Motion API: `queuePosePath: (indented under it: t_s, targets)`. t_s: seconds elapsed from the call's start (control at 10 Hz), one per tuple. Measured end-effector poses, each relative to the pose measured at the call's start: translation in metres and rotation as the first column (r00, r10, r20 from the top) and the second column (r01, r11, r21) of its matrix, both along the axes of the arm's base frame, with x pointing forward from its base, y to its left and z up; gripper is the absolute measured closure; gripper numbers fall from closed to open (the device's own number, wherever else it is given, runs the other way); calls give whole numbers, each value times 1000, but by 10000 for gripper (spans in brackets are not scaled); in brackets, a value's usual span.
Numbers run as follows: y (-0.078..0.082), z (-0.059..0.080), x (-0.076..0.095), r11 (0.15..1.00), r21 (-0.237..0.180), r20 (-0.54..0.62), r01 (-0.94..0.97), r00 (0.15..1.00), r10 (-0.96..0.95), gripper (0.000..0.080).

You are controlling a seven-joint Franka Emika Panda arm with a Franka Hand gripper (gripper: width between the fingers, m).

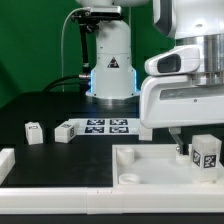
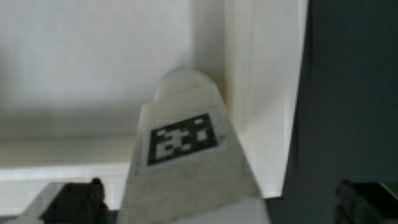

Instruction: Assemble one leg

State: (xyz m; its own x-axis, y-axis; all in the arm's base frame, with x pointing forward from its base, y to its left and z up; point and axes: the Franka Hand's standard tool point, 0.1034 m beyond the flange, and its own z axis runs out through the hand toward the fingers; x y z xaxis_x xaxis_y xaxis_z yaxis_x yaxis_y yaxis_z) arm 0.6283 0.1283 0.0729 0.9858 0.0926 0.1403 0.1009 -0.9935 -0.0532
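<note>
A leg, a small white post with a black-and-white tag, stands at the tray's corner at the exterior view's right. In the wrist view the leg rises between my two dark fingertips, with a gap on each side. My gripper is open around the leg and not touching it. The large white tray lies under it, and its surface also shows in the wrist view. Two more legs lie on the dark table at the exterior view's left.
The marker board lies in the middle of the table in front of the robot base. A white part sits at the exterior view's far left edge. A round socket shows in the tray's near corner.
</note>
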Motion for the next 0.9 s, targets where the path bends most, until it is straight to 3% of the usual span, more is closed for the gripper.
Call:
queuePosePath:
  t_s: [0.2,0.4,0.5,0.7,0.9]
  targets:
    - [-1,0,0,997,-11,5,-73,997,73,151]
    - [-1,0,0,997,-11,6,-73,997,73,411]
    - [-4,0,1,997,-14,6,-71,997,71,505]
    - [-5,0,1,998,-13,5,-64,998,64,505]
    - [-7,-1,2,998,8,11,63,998,-63,505]
